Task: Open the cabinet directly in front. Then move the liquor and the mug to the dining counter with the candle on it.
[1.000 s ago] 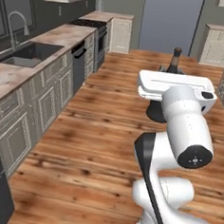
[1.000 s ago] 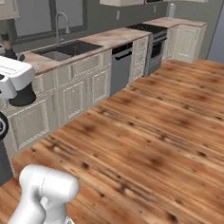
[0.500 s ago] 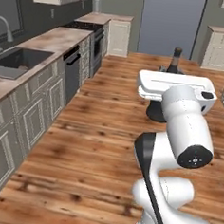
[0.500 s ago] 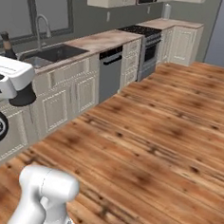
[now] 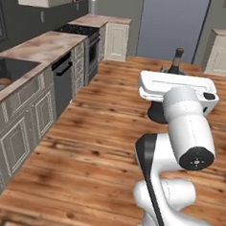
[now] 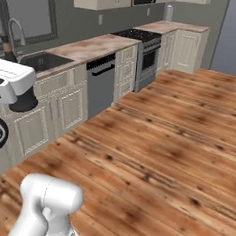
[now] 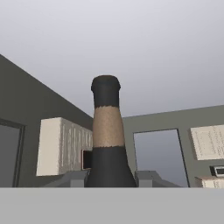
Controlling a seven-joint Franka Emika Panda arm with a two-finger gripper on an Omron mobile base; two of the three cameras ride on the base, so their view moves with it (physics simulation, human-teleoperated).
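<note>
1. Wooden floor spreads before us in the left base view; the liquor rises behind our wrist.
2. Right base view: the kitchen worktop runs along the left.
3. Hand view: our end effector is clamped on the liquor's body, which stands upright between the fingers.

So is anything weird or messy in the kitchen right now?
Nothing is spilled or broken. One funny thing: the liquor stands upright between the fingers of the gripper, up in the air over the wooden floor, not on a counter. The countertop looks tidy.
</note>
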